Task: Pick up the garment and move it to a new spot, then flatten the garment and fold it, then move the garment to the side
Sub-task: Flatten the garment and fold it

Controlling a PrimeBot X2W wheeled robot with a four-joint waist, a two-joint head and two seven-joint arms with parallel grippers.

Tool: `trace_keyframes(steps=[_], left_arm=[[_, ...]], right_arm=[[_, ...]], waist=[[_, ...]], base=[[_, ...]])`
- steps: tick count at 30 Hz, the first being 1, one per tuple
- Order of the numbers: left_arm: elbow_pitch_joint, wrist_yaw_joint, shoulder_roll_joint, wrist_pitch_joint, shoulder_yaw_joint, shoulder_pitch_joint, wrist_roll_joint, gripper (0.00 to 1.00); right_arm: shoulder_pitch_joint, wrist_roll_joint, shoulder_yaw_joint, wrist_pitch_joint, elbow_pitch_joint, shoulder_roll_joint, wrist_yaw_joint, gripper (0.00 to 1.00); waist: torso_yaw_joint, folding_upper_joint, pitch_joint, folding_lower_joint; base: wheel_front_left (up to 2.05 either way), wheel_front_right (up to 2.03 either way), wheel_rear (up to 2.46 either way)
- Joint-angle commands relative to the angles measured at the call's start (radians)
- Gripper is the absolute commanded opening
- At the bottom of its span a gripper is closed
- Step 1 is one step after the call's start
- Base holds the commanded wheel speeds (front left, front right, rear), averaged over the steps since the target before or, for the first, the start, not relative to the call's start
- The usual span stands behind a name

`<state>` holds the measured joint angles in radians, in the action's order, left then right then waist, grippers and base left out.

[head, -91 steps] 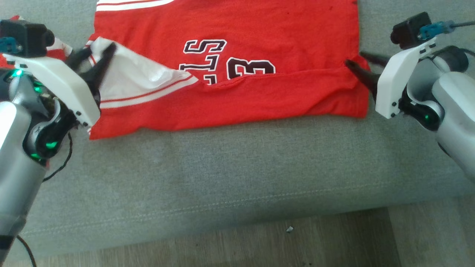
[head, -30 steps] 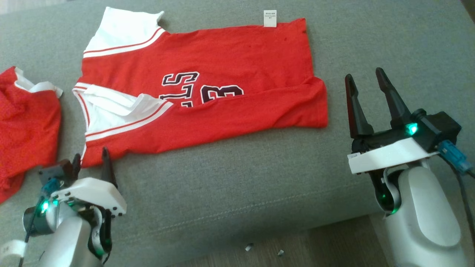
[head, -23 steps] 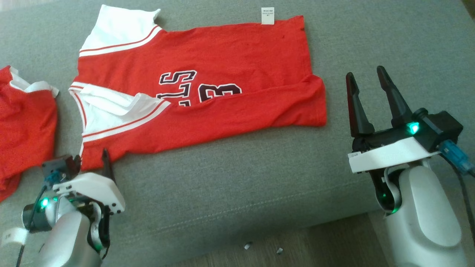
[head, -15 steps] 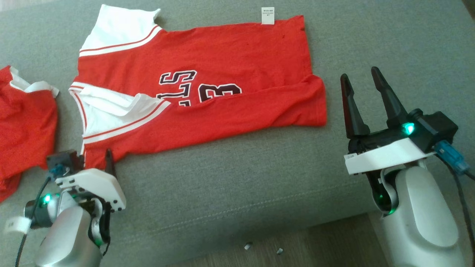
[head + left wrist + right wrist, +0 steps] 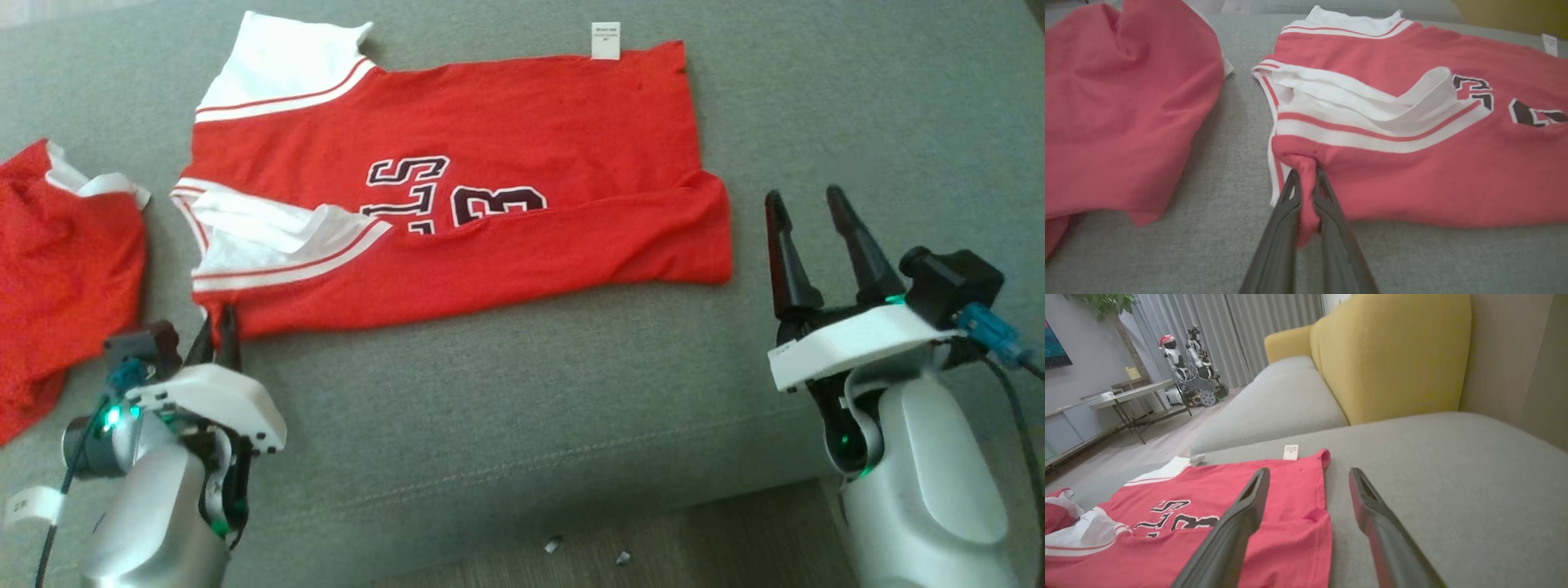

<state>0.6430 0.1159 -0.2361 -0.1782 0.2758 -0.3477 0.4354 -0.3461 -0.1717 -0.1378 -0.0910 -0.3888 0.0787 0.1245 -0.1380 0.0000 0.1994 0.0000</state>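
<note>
A second red garment [image 5: 57, 269] is lying crumpled at the sofa's [image 5: 506, 392] left; the left gripper [image 5: 1305, 174] is clenching the jersey's [image 5: 490, 122] near left corner; the jersey is lying half folded across the cushion; the right gripper [image 5: 803, 196] is hovering spread and empty just beside its right edge; pulling from that one small pinch is risking a slip, or dragging the fold apart.

You see the garment [image 5: 522, 122] as soft, matt red cloth with smoother white trim, on the coarse grey woven upholstery of the sofa [image 5: 522, 392]. Your left end effector [image 5: 1306, 173] has matt dark plastic fingers [image 5: 1280, 228], and its wrist shell [image 5: 216, 396] looks like smooth white plastic.
</note>
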Motion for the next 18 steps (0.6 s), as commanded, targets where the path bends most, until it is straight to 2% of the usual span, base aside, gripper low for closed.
trace_keyframes(steps=[1, 4, 8, 18], left_arm=[[-0.037, 0.006, -0.030, -0.014, -0.040, -0.019, 0.003, 0.00], [-0.090, 0.005, -0.026, -0.034, -0.043, -0.007, 0.007, 0.00], [-0.164, 0.013, -0.013, -0.049, -0.039, 0.001, 0.004, 0.00], [-0.279, 0.025, -0.007, -0.024, -0.008, 0.010, -0.006, 0.00]], right_arm=[[-0.002, -0.010, -0.017, 0.007, 0.022, -0.013, 0.006, 1.00], [-0.015, -0.093, 0.004, 0.055, -0.040, -0.023, 0.006, 1.00], [-0.045, -0.144, 0.030, 0.087, -0.138, -0.027, 0.006, 1.00], [-0.154, -0.160, 0.054, 0.065, -0.388, -0.028, 0.006, 1.00]], waist=[[0.007, 0.0000, 0.001, 0.0000], [0.025, 0.0000, 0.004, 0.0000], [0.051, 0.0000, 0.008, 0.0000], [0.097, 0.0000, 0.035, 0.0000]], base=[[0.00, 0.00, 0.00], [0.00, 0.00, 0.00], [0.00, 0.00, 0.00], [0.00, 0.00, 0.00]])
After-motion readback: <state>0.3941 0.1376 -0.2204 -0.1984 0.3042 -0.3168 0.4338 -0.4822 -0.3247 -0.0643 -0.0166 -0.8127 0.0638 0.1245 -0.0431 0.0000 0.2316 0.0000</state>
